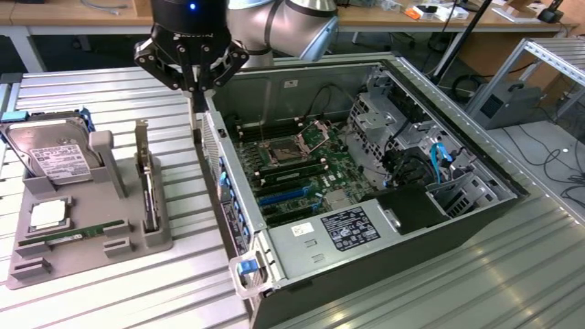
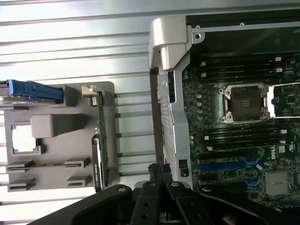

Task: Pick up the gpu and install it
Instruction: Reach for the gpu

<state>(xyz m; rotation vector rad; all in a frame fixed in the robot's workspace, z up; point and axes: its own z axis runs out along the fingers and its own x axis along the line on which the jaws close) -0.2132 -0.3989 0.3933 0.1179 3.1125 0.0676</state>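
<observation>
Ribbed metal tabletop (image 1: 82, 89), wooden desks (image 1: 55, 15) behind, cables (image 1: 557, 161) on grey floor (image 1: 525, 145)

One arm (image 1: 292, 24) carried one gripper (image 1: 194, 88). There was one open computer case (image 1: 475, 219), and in it one motherboard (image 1: 316, 171) with one processor socket (image 1: 297, 142) and one long blue slot (image 1: 283, 197). There was one grey holder (image 1: 137, 243), and it bore one hard drive (image 1: 57, 157), one gpu (image 1: 144, 178), one loose processor chip (image 1: 48, 214) and one RAM stick (image 1: 82, 233).
</observation>
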